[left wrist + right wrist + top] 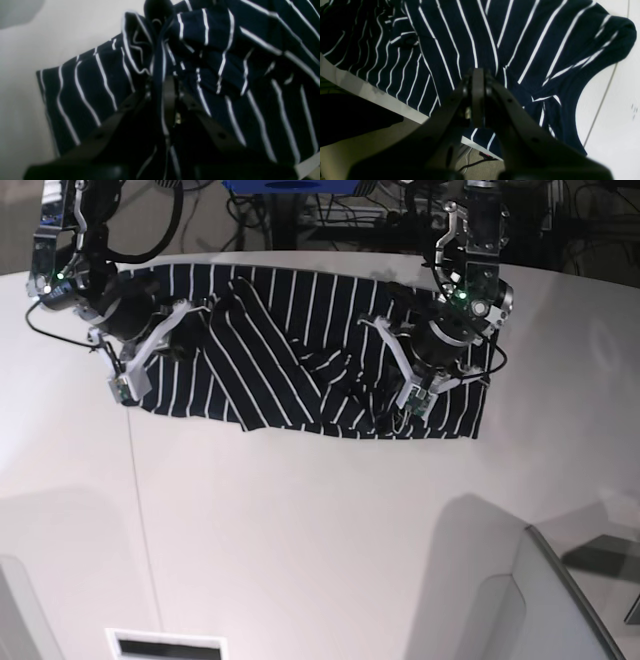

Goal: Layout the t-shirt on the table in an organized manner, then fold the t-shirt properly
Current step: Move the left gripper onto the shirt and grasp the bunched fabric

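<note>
1. Far left of the base view: right gripper point(190, 315), low over the left end of the t-shirt point(300, 360). In the right wrist view, jaws drawn together to a narrow closed line over dark striped cloth point(477, 82); no fabric judged held, the cloth lying flat below the fingers.
2. Left to centre: t-shirt lying along the far edge of the table point(320, 530), spread wide but untidy. Diagonal fold across the middle, stripes running at two angles, bunched creases near centre. One rounded end seen flat on white surface in the right wrist view, part of the cloth lying at the table rim.
3. Right of centre: left gripper point(385, 402), down on the right portion of the shirt. In the left wrist view, fingers closed tight on a raised ridge of striped fabric point(165, 82), cloth gathered in crumpled folds just beyond the tips.
4. Far right: lower right corner of the shirt flat, squared against bare table.
5. Step in hand, as judged: layout, not yet folding. Only the left gripper holding cloth, garment not yet flat.
6. Next move, as judged: draw the left grip a little toward the middle, then let go of the cloth; right gripper kept still.
</note>
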